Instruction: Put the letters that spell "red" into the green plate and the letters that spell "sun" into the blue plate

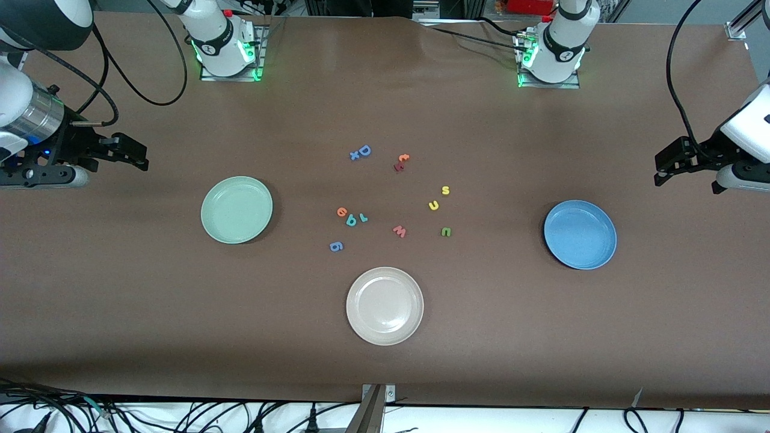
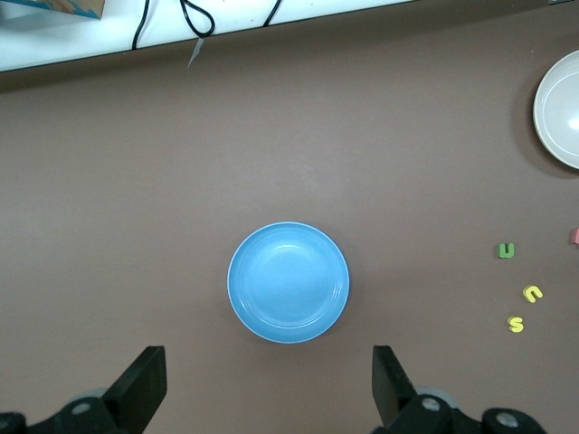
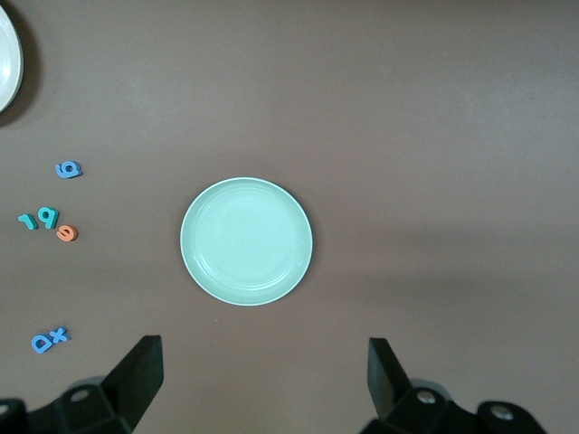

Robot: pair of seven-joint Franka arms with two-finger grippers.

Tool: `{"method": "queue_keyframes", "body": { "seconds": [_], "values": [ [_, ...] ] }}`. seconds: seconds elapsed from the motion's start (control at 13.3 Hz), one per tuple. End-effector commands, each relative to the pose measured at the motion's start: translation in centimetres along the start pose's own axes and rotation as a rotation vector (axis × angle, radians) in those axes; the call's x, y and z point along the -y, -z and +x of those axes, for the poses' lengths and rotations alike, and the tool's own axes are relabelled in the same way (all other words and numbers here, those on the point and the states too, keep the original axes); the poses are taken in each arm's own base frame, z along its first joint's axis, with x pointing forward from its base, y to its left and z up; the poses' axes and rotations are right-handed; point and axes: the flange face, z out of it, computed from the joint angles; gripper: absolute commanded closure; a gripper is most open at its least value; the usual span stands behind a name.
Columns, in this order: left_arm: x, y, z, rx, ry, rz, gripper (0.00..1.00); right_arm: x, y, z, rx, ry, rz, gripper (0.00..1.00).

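The green plate (image 1: 236, 209) (image 3: 246, 241) lies toward the right arm's end of the table, the blue plate (image 1: 580, 234) (image 2: 288, 282) toward the left arm's end; both hold nothing. Between them lie the orange e (image 1: 341, 211) (image 3: 66, 233), teal d (image 1: 352, 220) (image 3: 47, 217) and teal r (image 1: 363, 217) (image 3: 27, 220), then the yellow s (image 1: 445, 190) (image 2: 516, 324), yellow u (image 1: 433, 205) (image 2: 533, 293) and dark green n (image 1: 446, 231) (image 2: 507, 250). My right gripper (image 1: 135, 155) (image 3: 262, 384) hangs open over bare table beside the green plate. My left gripper (image 1: 666, 169) (image 2: 269, 389) hangs open beside the blue plate.
A beige-white plate (image 1: 385, 305) sits nearest the front camera. Other loose letters: a blue g (image 1: 336, 246), pink w (image 1: 399, 231), blue D (image 1: 364, 150) with a small blue x (image 1: 355, 156), and an orange letter beside a dark red letter (image 1: 398, 166).
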Motion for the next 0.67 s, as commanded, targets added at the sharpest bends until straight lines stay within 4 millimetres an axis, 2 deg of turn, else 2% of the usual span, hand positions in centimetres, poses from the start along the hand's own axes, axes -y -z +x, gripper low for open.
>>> {"method": "queue_keyframes", "body": {
  "seconds": [0.0, 0.15, 0.3, 0.45, 0.6],
  "values": [
    [-0.1, 0.4, 0.6, -0.007, 0.002, -0.018, 0.0, -0.5, 0.2, -0.1, 0.008, 0.007, 0.019, 0.0],
    [-0.1, 0.4, 0.6, -0.007, 0.002, -0.018, 0.0, -0.7, 0.1, -0.1, 0.009, -0.003, 0.019, 0.0],
    [-0.2, 0.4, 0.6, -0.007, 0.0, -0.018, 0.0, 1.4, -0.9, -0.3, 0.048, 0.026, 0.013, 0.0],
    [-0.1, 0.4, 0.6, -0.007, 0.002, -0.018, 0.0, 4.7, -5.4, 1.2, 0.129, 0.08, 0.003, 0.0],
    [-0.2, 0.4, 0.6, -0.007, 0.0, -0.018, 0.0, 8.3, -8.8, 2.7, 0.126, 0.132, 0.0, 0.0]
  ]
}}
